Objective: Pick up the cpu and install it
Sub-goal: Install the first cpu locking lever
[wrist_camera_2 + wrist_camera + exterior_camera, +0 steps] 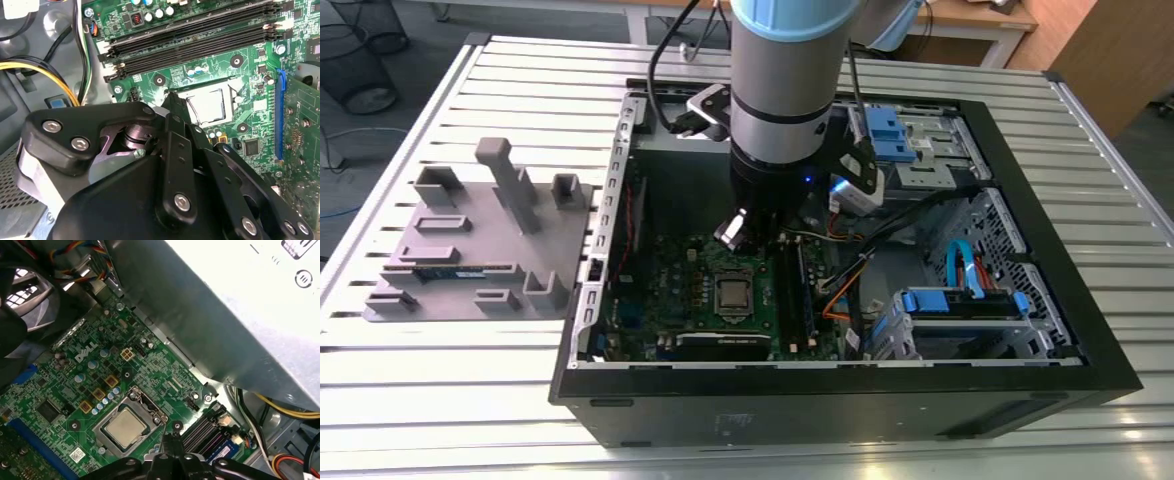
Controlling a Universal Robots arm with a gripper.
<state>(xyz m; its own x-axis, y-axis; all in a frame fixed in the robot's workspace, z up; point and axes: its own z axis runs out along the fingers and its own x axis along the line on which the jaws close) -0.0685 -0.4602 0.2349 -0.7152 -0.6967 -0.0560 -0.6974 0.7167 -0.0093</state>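
Note:
The cpu (pixel 125 426), a small square chip with a silver top, lies flat in the socket of the green motherboard (pixel 90 375) inside the open computer case (pixel 1014 330). It also shows in the exterior view as the cpu (pixel 734 293) and in the second wrist view as the cpu (pixel 206 105). My gripper (pixel 167 440) hangs a little above the board, just beside the socket, apart from the chip. Its black fingers (pixel 175 107) meet at the tip and hold nothing.
Black memory slots (pixel 200 35) run along one side of the socket, and yellow and black cables (pixel 45 75) lie near the gripper body. The case's walls enclose the arm (pixel 781 100). A grey tray (pixel 467 250) with a green memory stick (pixel 447 270) sits at the exterior view's left.

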